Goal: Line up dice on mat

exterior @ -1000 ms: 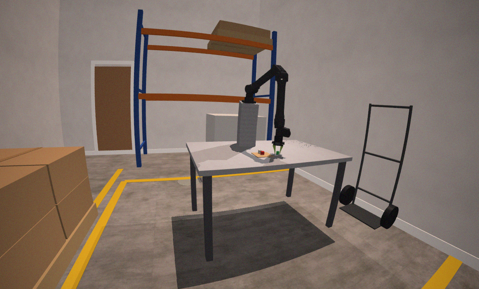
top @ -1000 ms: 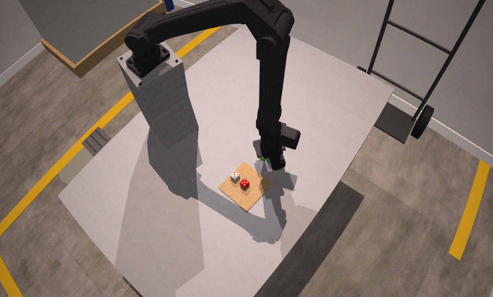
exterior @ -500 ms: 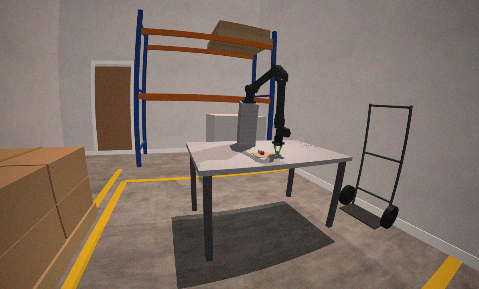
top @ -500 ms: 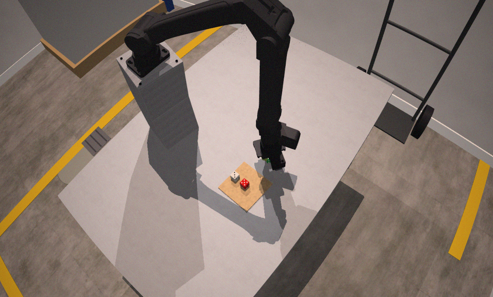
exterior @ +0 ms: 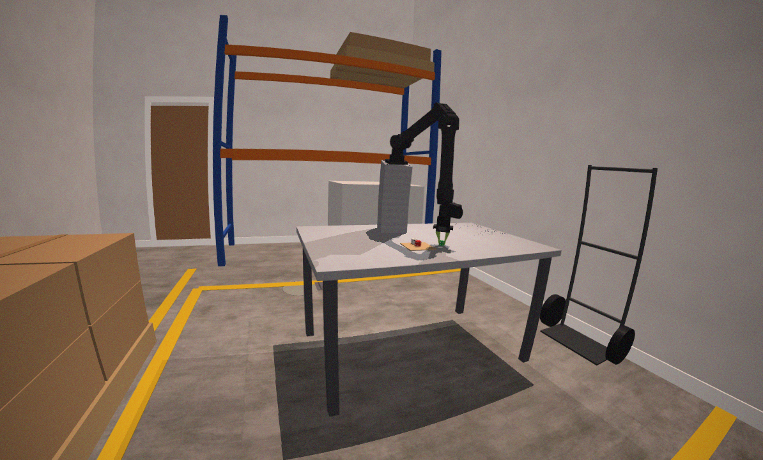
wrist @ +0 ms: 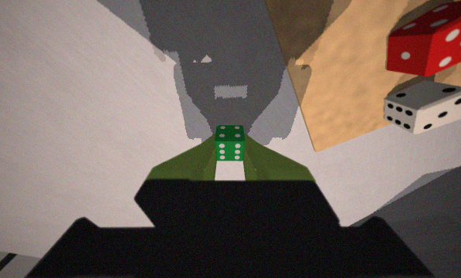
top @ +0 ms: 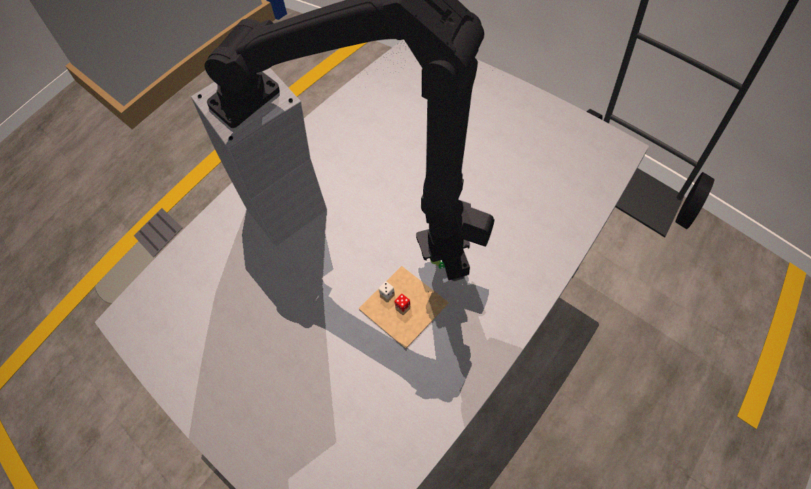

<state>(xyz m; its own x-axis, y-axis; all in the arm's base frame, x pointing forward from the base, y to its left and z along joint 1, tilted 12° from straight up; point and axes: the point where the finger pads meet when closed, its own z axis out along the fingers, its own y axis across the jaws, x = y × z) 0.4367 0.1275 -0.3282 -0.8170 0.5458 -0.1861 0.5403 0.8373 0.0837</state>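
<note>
A tan mat (top: 407,310) lies on the grey table. A white die (top: 386,291) and a red die (top: 402,302) stand on it side by side; both also show at the right of the wrist view, the white die (wrist: 425,106) and the red die (wrist: 432,42). My gripper (wrist: 229,139) is shut on a small green die (wrist: 230,142) that stands on the bare table just beside the mat's corner. In the top view the gripper (top: 447,267) stands to the right of the mat, and only a sliver of the green die (top: 440,263) shows.
The robot's grey pedestal (top: 262,164) stands on the table behind the mat. A hand truck (top: 688,121) stands beyond the table's right edge. Stacked cardboard boxes (exterior: 46,331) and a blue shelf rack (exterior: 315,131) stand on the floor around.
</note>
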